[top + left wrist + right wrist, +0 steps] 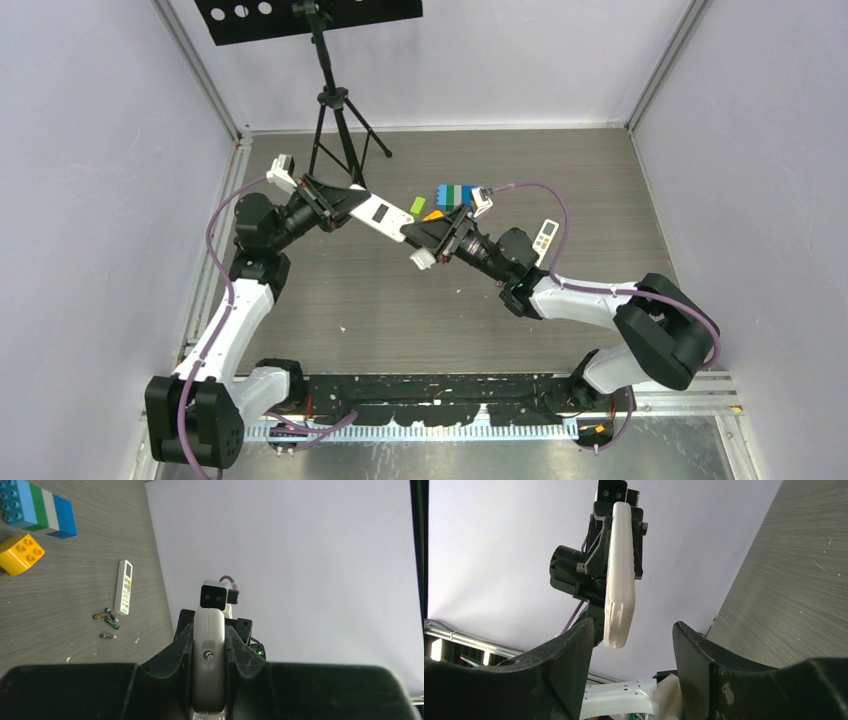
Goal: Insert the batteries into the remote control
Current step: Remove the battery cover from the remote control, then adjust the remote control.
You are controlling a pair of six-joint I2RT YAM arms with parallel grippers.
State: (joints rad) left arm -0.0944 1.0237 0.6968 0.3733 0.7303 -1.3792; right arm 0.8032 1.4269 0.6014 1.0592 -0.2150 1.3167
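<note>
Above wood-grain table [400,300], left claw [210,630] clamped on smooth white rounded remote control [620,570]; right claw [631,640] apart

The grey wood-grain table [400,300] carries toy blocks [457,194], a small white remote [546,238], loose batteries [112,623] and a tripod [335,130].

I find no word, number or brand that I can read in any view. The remote control [208,680] in my left gripper [209,635] shows me only white plastic and a dark display window. The button marks on the second remote [123,587] and the batteries' [111,622] wrappers are too small to read.
</note>
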